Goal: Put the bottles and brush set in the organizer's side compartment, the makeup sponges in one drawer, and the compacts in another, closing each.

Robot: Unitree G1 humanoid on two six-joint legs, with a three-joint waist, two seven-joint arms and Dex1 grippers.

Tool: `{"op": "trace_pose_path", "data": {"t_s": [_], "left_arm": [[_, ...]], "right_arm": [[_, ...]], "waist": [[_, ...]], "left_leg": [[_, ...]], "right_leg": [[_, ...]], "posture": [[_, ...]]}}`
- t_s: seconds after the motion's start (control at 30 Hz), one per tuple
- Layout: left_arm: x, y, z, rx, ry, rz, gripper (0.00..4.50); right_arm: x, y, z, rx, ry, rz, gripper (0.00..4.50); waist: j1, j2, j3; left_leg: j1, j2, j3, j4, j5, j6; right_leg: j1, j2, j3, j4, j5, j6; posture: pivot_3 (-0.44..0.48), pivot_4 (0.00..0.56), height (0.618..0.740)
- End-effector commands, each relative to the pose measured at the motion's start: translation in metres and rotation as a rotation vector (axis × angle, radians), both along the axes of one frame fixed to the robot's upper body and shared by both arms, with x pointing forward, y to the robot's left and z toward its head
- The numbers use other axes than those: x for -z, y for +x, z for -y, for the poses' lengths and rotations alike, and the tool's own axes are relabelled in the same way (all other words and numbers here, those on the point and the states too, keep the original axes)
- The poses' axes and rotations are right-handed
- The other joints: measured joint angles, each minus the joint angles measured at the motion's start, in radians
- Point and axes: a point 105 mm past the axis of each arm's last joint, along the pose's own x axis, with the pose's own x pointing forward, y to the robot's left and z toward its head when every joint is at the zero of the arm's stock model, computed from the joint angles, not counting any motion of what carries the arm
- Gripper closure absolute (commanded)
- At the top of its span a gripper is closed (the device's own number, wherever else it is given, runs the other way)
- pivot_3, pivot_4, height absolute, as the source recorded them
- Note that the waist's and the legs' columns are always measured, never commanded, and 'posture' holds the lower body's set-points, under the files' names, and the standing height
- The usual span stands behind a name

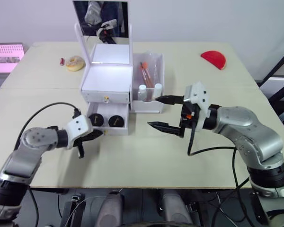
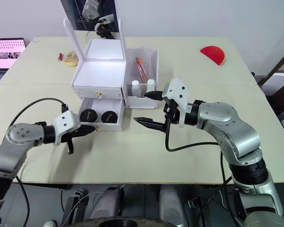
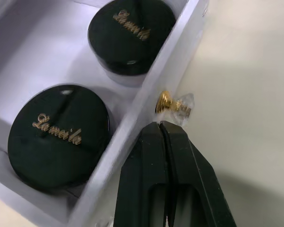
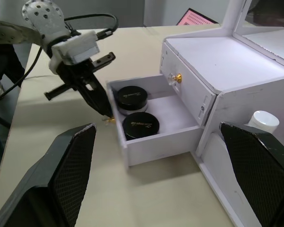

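Beige desk point(image 1: 217, 94) carries the white organizer point(image 1: 109, 87) near its back edge. Side compartment point(image 1: 149, 75) already holds the bottles point(image 1: 150, 91) and brush set point(image 1: 146, 73). Upper drawer point(image 1: 106, 97) is shut. Lower drawer point(image 1: 109, 122) is pulled out with both compacts point(image 1: 106, 120) inside. Left gripper point(image 3: 162, 130), fingers pressed together, sits at the drawer's gold knob point(image 3: 173, 104). Right gripper point(image 1: 165, 112) hovers spread, empty. Remaining step, apparently: close the lower drawer.

My pale table point(image 1: 180, 151) carries the white organizer point(image 1: 109, 78) near its middle, a donut and a small red tube point(image 1: 62, 61) just left of it, and a red half-round piece point(image 1: 214, 59) well to its right.
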Motion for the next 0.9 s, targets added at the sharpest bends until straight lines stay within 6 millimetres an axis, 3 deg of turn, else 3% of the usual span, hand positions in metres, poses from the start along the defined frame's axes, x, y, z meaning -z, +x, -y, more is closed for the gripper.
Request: {"op": "trace_pose_path", "data": {"t_s": [0.03,0.53,0.9], "left_arm": [[-0.01,0.019,-0.001,-0.067,0.003,0.077,4.47],[-0.021,0.071,0.017,-0.141,-0.06,0.171,4.47],[-0.024,0.075,0.016,-0.131,-0.068,0.16,4.47]], "right_arm": [[-0.014,-0.006,-0.002,-0.018,0.015,0.054,0.0],[-0.01,-0.007,-0.001,-0.006,0.006,0.043,0.0],[-0.011,-0.007,0.002,0.008,0.002,0.041,0.0]], "waist": [[-0.001,0.0,0.0],[0.001,0.0,0.0],[0.002,0.0,0.0]], "left_leg": [[0.0,0.0,0.0,0.0,0.0,0.0],[0.0,0.0,0.0,-0.001,0.0,0.0],[0.0,0.0,-0.001,0.001,0.001,-0.001]], "right_leg": [[0.0,0.0,0.0,0.0,0.0,0.0],[0.0,0.0,0.0,-0.001,0.002,0.004],[0.001,0.0,0.0,0.0,0.003,0.003]], "posture": [[0.0,0.15,0.739],[0.0,0.15,0.739],[0.0,0.15,0.739]]}}
